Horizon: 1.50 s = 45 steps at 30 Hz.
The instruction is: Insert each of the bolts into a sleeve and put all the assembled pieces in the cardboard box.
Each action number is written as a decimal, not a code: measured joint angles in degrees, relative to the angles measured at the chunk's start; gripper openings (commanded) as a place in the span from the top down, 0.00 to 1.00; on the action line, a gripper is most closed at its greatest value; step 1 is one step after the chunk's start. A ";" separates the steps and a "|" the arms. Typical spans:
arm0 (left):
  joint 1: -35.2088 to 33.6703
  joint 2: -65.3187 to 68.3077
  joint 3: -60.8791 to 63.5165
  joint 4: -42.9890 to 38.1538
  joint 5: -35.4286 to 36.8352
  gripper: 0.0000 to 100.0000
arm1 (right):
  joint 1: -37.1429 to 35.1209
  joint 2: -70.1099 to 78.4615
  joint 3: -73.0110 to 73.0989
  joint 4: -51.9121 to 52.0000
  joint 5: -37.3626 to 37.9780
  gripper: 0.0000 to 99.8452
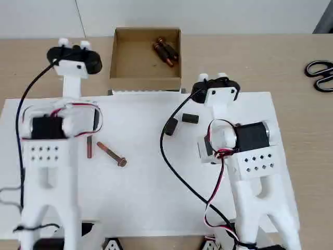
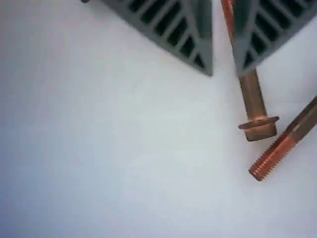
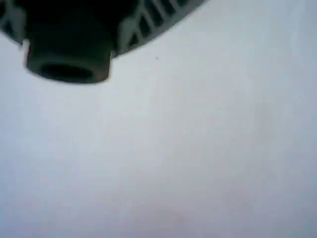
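high: overhead, far | wrists: close above white sheet (image 1: 145,198) | left+high share bolt (image 1: 89,147)

Box (image 1: 145,83) at back w/ assembled pcs (image 1: 165,51) in it; bolts (image 1: 111,154) front-left, sleeves (image 1: 190,119) to their right.

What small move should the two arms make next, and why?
Probably the left gripper should reach for the copper flanged bolt on the white sheet, to bring it toward the right gripper. That one holds a black cylindrical sleeve with its open end showing, and bolt and sleeve are far apart.
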 measured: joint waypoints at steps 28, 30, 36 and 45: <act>-5.19 33.67 -13.19 8.44 2.55 0.94 | 6.07 -18.02 8.09 0.26 0.70 1.00; -5.71 34.37 -13.19 8.44 2.02 0.94 | 6.07 -18.11 8.09 0.26 0.97 1.00; -6.07 34.90 -14.07 8.26 1.76 0.92 | 6.07 -18.11 8.09 0.26 1.14 1.00; -6.07 37.10 -14.42 5.80 1.76 0.91 | 6.07 -18.11 8.09 0.26 1.14 1.00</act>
